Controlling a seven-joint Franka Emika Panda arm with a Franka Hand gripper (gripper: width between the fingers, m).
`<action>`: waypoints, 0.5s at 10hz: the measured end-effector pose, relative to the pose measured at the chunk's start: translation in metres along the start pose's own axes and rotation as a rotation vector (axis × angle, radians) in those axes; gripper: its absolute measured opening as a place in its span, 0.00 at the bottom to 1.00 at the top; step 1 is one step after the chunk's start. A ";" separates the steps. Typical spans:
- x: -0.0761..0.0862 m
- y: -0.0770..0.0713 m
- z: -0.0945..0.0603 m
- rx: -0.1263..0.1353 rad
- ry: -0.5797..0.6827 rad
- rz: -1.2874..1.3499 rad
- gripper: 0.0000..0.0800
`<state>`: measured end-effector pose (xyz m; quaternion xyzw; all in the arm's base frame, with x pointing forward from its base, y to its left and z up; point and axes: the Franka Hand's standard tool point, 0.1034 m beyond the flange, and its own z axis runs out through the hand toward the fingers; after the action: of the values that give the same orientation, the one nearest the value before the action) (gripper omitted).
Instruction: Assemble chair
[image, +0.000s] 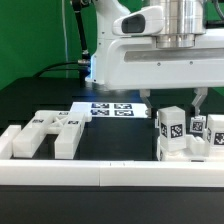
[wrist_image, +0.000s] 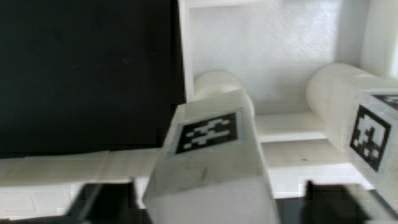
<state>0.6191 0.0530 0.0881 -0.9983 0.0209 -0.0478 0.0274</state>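
Gripper (wrist_image: 210, 200) straddles the chair part (wrist_image: 208, 135) at three o'clock on the table; clamped or not, unclear. Likely light, stiff, slick: its flat sides are the hold.

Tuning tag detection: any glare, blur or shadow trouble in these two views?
Exterior view: fairly sharp, tags on the marker board are legible, and the white arm's edges show clearly. Wrist view: soft all over; the near chair part is out of focus, its tag smeared yet readable, and white surfaces blend with little shadow.

Open table (image: 115, 140) between flat chair part (image: 50, 130) and apparently crowded blocky parts (image: 172, 128).
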 end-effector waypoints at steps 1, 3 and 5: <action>0.000 0.000 0.000 0.000 0.000 0.016 0.36; 0.000 0.000 0.000 0.000 0.000 0.032 0.36; 0.000 0.000 0.000 0.002 -0.001 0.182 0.36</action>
<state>0.6190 0.0534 0.0878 -0.9922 0.1116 -0.0448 0.0326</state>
